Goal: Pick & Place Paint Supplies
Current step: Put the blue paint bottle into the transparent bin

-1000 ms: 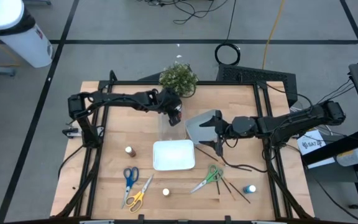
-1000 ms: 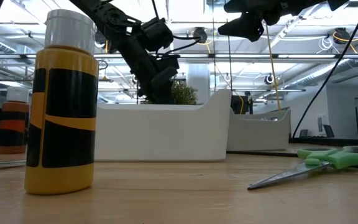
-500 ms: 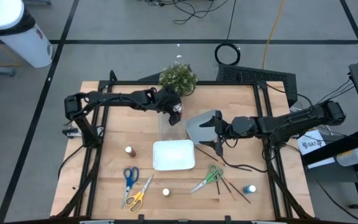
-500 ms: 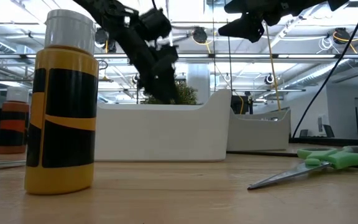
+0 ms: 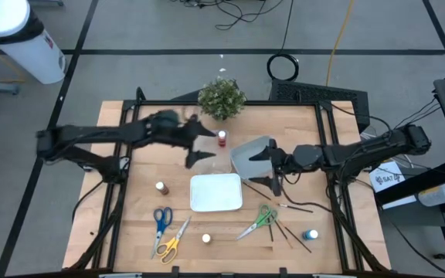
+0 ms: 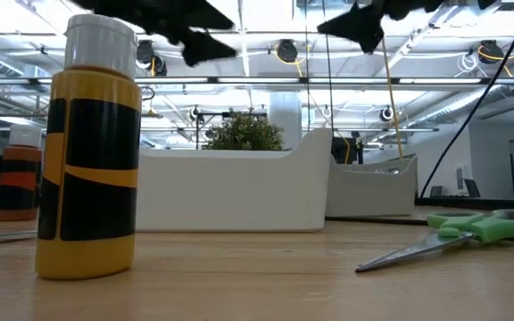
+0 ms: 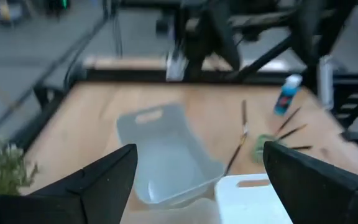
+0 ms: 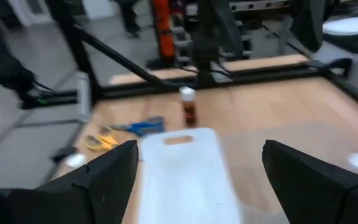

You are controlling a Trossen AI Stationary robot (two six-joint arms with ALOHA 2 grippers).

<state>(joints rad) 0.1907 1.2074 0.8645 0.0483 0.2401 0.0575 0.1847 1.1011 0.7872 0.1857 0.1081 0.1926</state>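
Red paint bottle (image 5: 222, 138) beside potted plant (image 5: 222, 98)

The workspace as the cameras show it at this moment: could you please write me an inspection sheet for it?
Surface: wooden table, dark-framed.
Job's things: red bottle upright by the plant; brown bottle; blue bottle; yellow bottle; blue scissors, yellow scissors, green scissors; brushes.
Clutter: white tray, grey tray, potted plant.
End effectors: left end effector open, empty, beside the red bottle; right end effector open, empty, over the grey tray.
Cables: loose cables on the floor.
Surroundings: white cylinder on the floor.
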